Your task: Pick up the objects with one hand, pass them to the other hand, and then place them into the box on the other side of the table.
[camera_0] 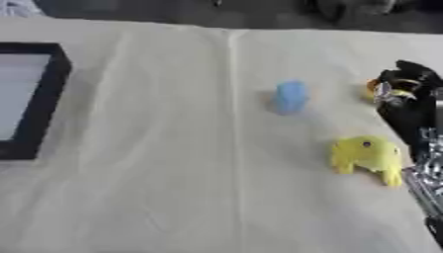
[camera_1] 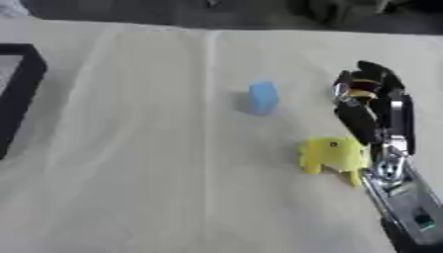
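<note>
My right hand (camera_1: 368,106) hangs over the counter (camera_0: 173,188) just beside the yellow toy (camera_0: 368,157), fingers curled around a small round tan thing. The toy looks light and soft, probably plush; I judge its rounded body is the best place to take hold, not the stubby legs. The blue block (camera_0: 290,96) stands near, small and easy to pinch by its sides. The box (camera_0: 39,99) sits well apart at the left edge; what shows of its inside looks empty.
</note>
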`<state>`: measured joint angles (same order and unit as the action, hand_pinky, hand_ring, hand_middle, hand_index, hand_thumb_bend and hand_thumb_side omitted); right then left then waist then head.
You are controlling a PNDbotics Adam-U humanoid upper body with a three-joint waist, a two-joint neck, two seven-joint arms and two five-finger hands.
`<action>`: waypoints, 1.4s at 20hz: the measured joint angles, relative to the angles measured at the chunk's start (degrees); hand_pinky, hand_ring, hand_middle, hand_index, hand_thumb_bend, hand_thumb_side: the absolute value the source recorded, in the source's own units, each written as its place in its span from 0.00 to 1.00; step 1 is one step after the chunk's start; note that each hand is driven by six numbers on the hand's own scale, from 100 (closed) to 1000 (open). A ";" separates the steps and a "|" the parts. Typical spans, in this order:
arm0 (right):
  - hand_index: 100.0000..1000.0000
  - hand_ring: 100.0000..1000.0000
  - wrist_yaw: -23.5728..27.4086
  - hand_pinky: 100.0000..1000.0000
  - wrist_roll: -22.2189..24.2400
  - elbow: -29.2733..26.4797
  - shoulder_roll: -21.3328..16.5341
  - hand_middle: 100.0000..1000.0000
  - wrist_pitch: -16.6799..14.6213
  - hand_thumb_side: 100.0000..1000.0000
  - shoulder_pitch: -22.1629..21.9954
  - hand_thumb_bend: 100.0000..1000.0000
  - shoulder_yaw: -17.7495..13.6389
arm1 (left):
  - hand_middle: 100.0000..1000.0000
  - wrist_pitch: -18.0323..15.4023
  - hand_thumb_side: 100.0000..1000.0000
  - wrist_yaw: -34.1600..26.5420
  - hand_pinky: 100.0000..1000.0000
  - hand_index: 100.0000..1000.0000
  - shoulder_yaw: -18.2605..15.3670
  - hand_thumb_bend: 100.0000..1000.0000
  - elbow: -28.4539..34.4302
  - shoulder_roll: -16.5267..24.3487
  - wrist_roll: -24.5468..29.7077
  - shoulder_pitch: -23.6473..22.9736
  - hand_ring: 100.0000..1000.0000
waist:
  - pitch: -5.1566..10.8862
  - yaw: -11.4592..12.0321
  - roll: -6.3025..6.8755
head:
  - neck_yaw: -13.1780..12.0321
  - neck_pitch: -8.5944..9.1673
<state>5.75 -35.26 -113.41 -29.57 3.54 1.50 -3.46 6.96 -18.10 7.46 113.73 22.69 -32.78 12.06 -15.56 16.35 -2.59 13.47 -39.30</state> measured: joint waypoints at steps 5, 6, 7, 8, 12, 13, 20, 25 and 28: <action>0.73 0.63 0.00 0.50 0.00 0.00 -0.17 0.60 0.00 0.25 -0.02 0.05 -0.01 | 0.76 0.06 0.72 0.00 0.92 0.91 0.00 0.54 0.00 0.00 -0.08 -0.06 0.51 | 0.33 0.01 0.00 | -0.12 -0.93; 0.73 0.63 0.00 0.50 0.00 0.00 -0.28 0.60 0.00 0.25 -0.03 0.05 -0.01 | 0.76 0.05 0.72 0.00 0.92 0.91 0.00 0.54 0.00 0.00 -0.09 -0.07 0.51 | 0.34 0.01 0.00 | -0.12 -0.94; 0.73 0.63 0.00 0.50 0.00 0.00 -0.40 0.61 0.00 0.25 -0.03 0.05 -0.02 | 0.76 0.05 0.72 0.00 0.92 0.91 0.00 0.54 0.00 0.00 -0.10 -0.08 0.51 | 0.35 0.02 0.00 | -0.12 -0.94; 0.73 0.63 0.00 0.50 0.00 0.00 -0.44 0.61 0.01 0.25 -0.05 0.05 -0.02 | 0.76 0.04 0.72 0.00 0.92 0.91 0.00 0.54 0.00 0.00 -0.11 -0.09 0.51 | 0.35 0.03 0.00 | -0.12 -0.94; 0.74 0.66 -0.57 0.52 0.28 0.00 -1.43 0.63 0.30 0.23 -0.67 0.08 -0.33 | 0.76 -0.01 0.72 0.00 0.92 0.91 -0.01 0.54 0.00 0.00 -0.16 -0.22 0.51 | 0.41 0.04 -0.04 | -0.02 -0.94; 0.75 0.67 -0.99 0.52 0.56 0.00 -2.34 0.64 0.63 0.23 -0.97 0.08 -0.63 | 0.76 -0.01 0.72 0.00 0.92 0.91 -0.01 0.54 0.00 0.00 -0.17 -0.32 0.51 | 0.43 0.04 -0.08 | 0.06 -0.94; 0.84 0.79 -7.91 0.66 10.98 0.00 -14.05 0.78 9.23 0.12 -4.11 0.27 -3.96 | 0.75 0.02 0.72 0.19 0.92 0.91 -0.15 0.54 0.00 0.02 -0.27 -0.55 0.51 | 0.43 -0.05 -0.34 | 1.18 -0.82; 0.86 0.83 -13.52 0.75 30.04 -0.02 -23.04 0.83 12.57 0.07 -8.50 0.35 -6.15 | 0.75 0.24 0.72 0.41 0.92 0.91 -0.37 0.55 0.00 0.07 -0.49 -0.95 0.51 | 0.43 -0.41 -0.78 | 1.59 -0.77; 0.84 0.83 -15.55 0.77 39.03 -0.11 -26.60 0.82 11.29 0.08 -10.72 0.34 -6.55 | 0.75 0.29 0.72 0.45 0.92 0.91 -0.37 0.55 0.00 0.20 -0.54 -1.01 0.51 | 0.43 -0.64 -0.84 | 1.57 -0.77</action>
<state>-9.80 3.77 -113.52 -56.17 14.83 -9.23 -10.01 7.25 -17.65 7.08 113.73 22.89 -33.32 11.05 -15.14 15.71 -3.43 15.03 -40.07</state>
